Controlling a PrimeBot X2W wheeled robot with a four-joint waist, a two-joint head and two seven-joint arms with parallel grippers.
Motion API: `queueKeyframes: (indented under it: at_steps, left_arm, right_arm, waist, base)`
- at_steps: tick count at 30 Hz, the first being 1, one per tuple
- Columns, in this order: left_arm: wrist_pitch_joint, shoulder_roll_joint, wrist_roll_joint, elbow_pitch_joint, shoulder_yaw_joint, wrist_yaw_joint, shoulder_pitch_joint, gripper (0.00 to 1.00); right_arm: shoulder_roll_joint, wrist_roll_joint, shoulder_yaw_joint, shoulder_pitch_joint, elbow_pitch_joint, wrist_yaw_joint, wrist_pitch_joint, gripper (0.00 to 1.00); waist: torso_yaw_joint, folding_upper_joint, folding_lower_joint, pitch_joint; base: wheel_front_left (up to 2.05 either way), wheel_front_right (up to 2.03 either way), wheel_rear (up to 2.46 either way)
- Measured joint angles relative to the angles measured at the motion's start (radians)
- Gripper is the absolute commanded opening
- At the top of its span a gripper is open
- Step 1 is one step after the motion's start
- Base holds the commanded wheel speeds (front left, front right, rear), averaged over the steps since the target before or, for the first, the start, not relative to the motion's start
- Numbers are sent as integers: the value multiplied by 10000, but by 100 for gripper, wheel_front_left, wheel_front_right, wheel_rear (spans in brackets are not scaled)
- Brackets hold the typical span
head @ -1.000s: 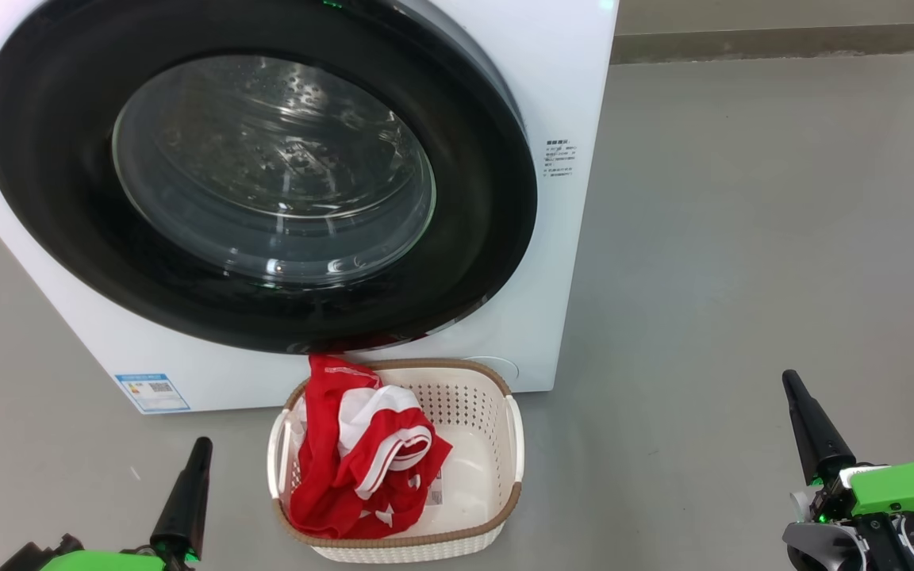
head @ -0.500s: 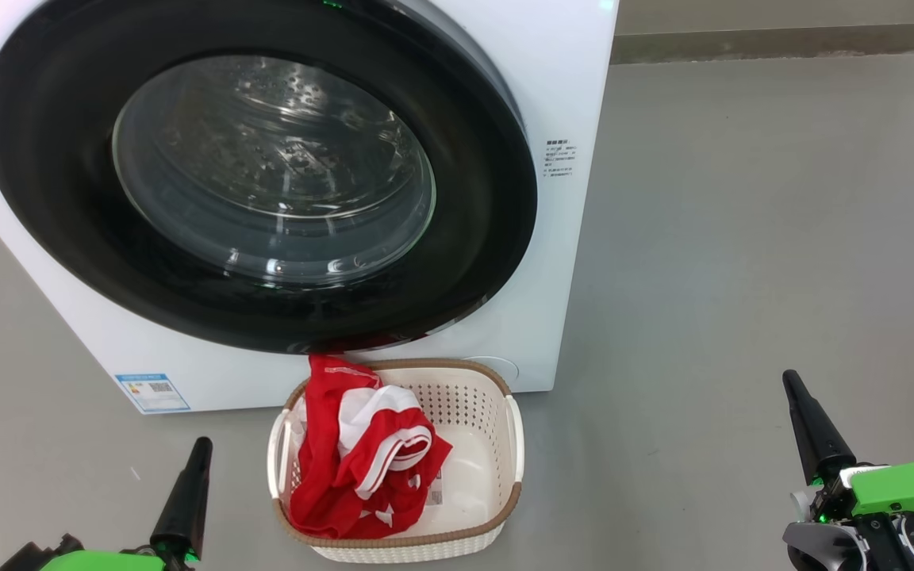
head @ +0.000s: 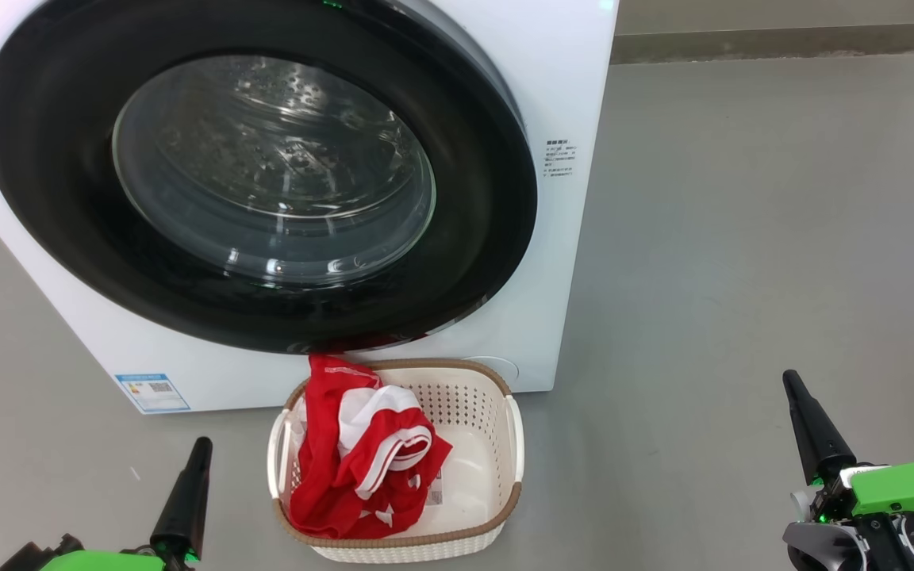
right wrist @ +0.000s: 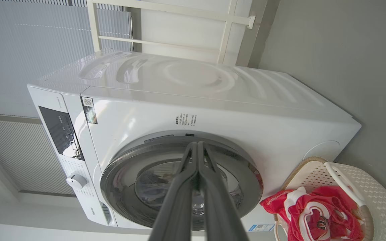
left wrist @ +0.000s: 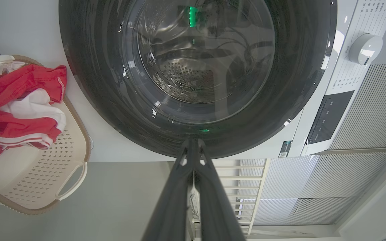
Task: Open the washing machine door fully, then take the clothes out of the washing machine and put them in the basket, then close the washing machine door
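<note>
The washing machine (head: 568,95) (right wrist: 213,110) stands in front of me with its round black-rimmed door (head: 259,174) (left wrist: 196,73) (right wrist: 246,174) closed flat against its front. Through the glass I see bare steel drum. The red and white clothes (head: 358,460) (left wrist: 15,110) (right wrist: 313,214) lie heaped in the left half of the cream basket (head: 497,444) (left wrist: 45,180) (right wrist: 370,197) on the floor below the door. My left gripper (head: 201,446) (left wrist: 193,144) is shut and empty, low at the left. My right gripper (head: 789,379) (right wrist: 198,145) is shut and empty, low at the right.
Grey floor (head: 743,238) stretches to the right of the machine up to a wall base. A blue label (head: 151,391) sits on the machine's lower front. The control panel and dial (left wrist: 364,48) show in the left wrist view, with white slatted panels behind.
</note>
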Motion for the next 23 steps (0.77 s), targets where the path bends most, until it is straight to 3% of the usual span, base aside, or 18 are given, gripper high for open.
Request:
queueKeyframes:
  at_steps: [23]
  left_arm:
    - [0,0,0,0,0,0,-1,0]
  right_arm:
    - [0,-2,-6,0,0,0,0,0]
  waist:
    - [0,0,0,0]
  base:
    - [0,0,0]
